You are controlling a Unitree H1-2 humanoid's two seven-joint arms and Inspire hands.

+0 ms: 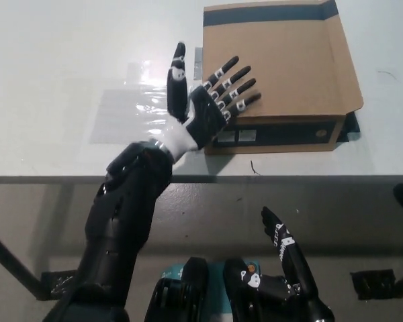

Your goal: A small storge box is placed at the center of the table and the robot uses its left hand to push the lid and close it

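The box (pixel 282 80) is seen on the table (pixel 60 74) with its lid (pixel 275 64) lying down flat over it. The left hand (pixel 205 107) is spread open with nothing held, fingers (pixel 232 87) laid across the lid's near left corner, apparently touching it. The right hand (pixel 285 258) is held below the table edge, nearer than the box, fingers apart.

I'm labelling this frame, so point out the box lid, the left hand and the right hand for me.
box lid (pixel 289 67), head view, on the flat brown top of the lid.
left hand (pixel 208 111), head view, on the palm, fingers spread over the lid's near corner.
right hand (pixel 285 251), head view, below the table edge, on its middle.
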